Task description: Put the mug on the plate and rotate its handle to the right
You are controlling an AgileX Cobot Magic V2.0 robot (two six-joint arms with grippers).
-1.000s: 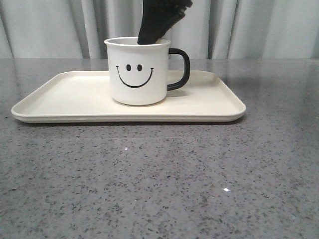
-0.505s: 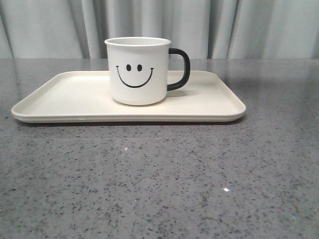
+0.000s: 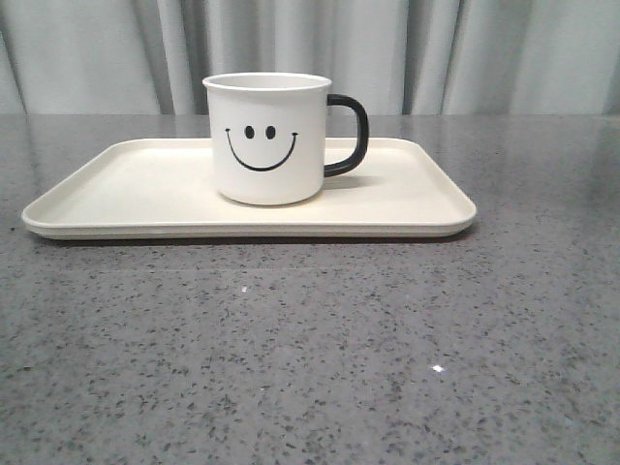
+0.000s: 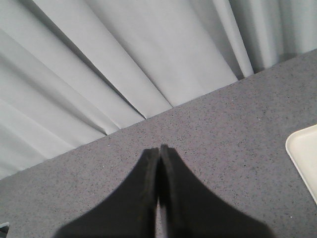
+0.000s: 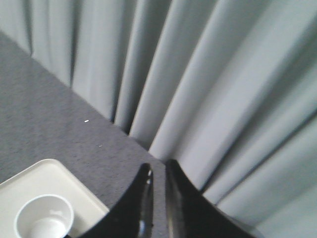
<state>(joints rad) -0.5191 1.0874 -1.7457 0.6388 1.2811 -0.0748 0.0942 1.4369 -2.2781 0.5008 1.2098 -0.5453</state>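
Speckled grey counter (image 3: 310, 368) carries the plate (image 3: 126, 184), the mug (image 3: 266, 140) upright on it, handle (image 3: 351, 134) pointing right. Behind hang grey curtains (image 3: 465, 53). Left gripper (image 4: 159, 151) jaws pressed together; right gripper (image 5: 157, 173) jaws narrowly parted, holding nothing.

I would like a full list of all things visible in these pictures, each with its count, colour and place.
White cylindrical mug with a black smiley face: one, white, upright on the tray, a little left of its middle in the front view.
Glossy black loop handle: one, black, on the mug's right side in the front view.
Flat cream rectangular tray with rounded corners (the plate): one, cream, on the table.
Speckled grey stone-look table: one, grey, under the tray.
Pale grey pleated curtain: one, behind the table.
Left gripper: one, black, fingers together, over bare table beside the tray.
Right gripper: one, black, narrow gap between fingers, raised above the tray's corner.
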